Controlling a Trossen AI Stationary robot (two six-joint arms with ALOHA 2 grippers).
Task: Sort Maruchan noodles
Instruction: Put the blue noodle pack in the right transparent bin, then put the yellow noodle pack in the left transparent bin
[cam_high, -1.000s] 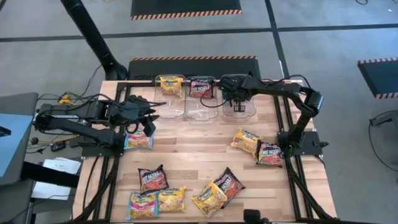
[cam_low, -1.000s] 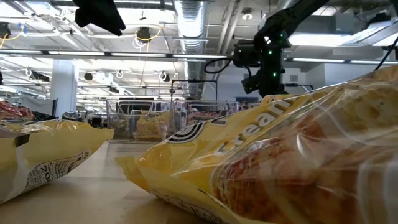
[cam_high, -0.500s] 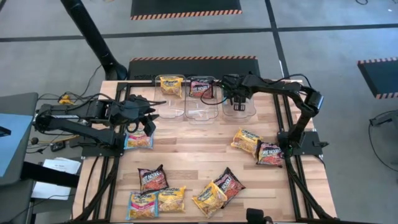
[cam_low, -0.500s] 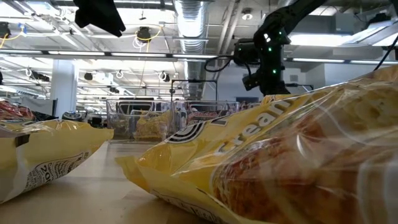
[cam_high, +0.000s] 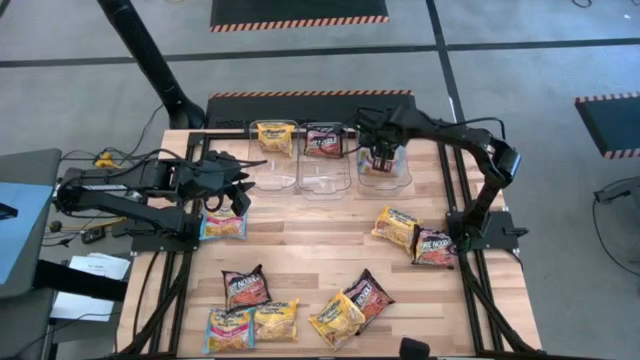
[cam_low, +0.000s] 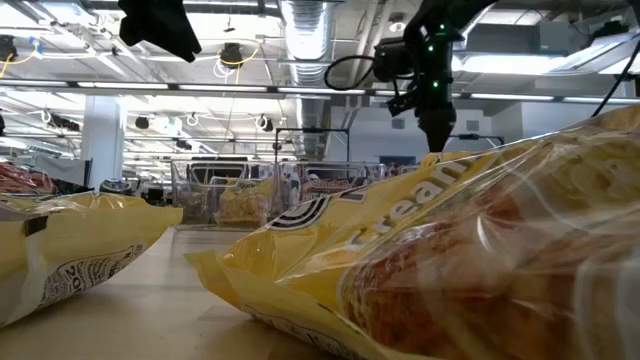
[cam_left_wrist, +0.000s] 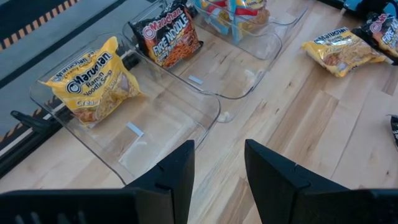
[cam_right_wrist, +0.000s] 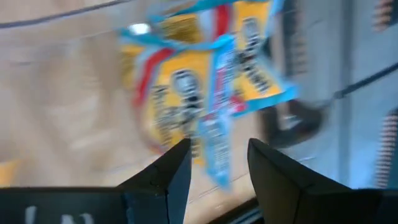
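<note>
Three clear bins stand along the table's far edge. The left bin (cam_high: 262, 165) holds a yellow Maruchan packet (cam_high: 273, 137). The middle bin (cam_high: 322, 175) holds a maroon one (cam_high: 323, 140). A light blue and orange packet (cam_right_wrist: 205, 93) lies in the right bin (cam_high: 395, 175), beyond the fingers of my open right gripper (cam_high: 380, 152), which hangs over it. That packet also shows in the left wrist view (cam_left_wrist: 239, 11). My left gripper (cam_high: 235, 188) is open and hovers over the table near the left bin, above a blue packet (cam_high: 222, 228).
Loose packets lie flat on the wood: yellow (cam_high: 397, 225) and maroon (cam_high: 434, 246) on the right, and several along the near edge, among them maroon (cam_high: 246, 288), blue (cam_high: 228, 328) and yellow (cam_high: 335, 320). A yellow packet (cam_low: 450, 260) fills the low view.
My right gripper has moved toward the far edge and risen a little over the right bin. The blue and orange packet now shows under it in that bin. My left arm has kept still.
</note>
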